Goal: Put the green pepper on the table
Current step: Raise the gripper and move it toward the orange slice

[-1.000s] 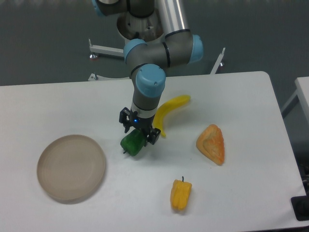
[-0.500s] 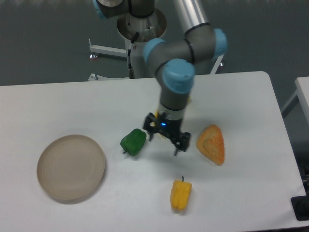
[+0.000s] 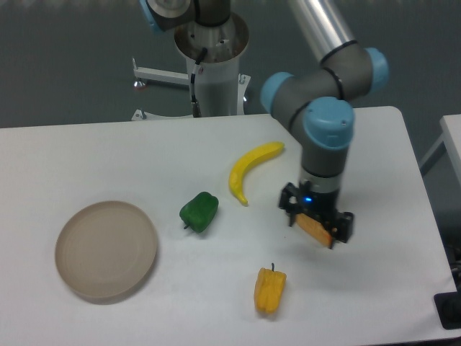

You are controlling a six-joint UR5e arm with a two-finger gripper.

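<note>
From the fixed camera, the white surface (image 3: pixel 86 155) filled most of the view, with the arm's base column rising behind its far edge. The green pepper (image 3: pixel 199 212) lay on the bare surface near the middle, resting on its side, with nothing touching it. To its left, apart from it, sat a round beige plate (image 3: pixel 106 249), and nothing lay on the plate. A yellow banana (image 3: pixel 250 171) curved across the surface just to the right of the pepper and slightly farther back, close to it but not in contact. Nearer the front edge lay a yellow-orange pepper (image 3: pixel 269 290) with its short stem pointing away from the camera, well apart from the green one.

The arm reached over the right half of the surface, its blue-capped wrist pointing down at a slight tilt. The gripper (image 3: pixel 316 220) hung well above the surface there, well to the right of the green pepper, with its two dark fingers set apart and seen on either side of an orange wedge-shaped item (image 3: pixel 314 229). Only a part of that item showed between and below the fingers; the fingers were open above it and not touching it
</note>
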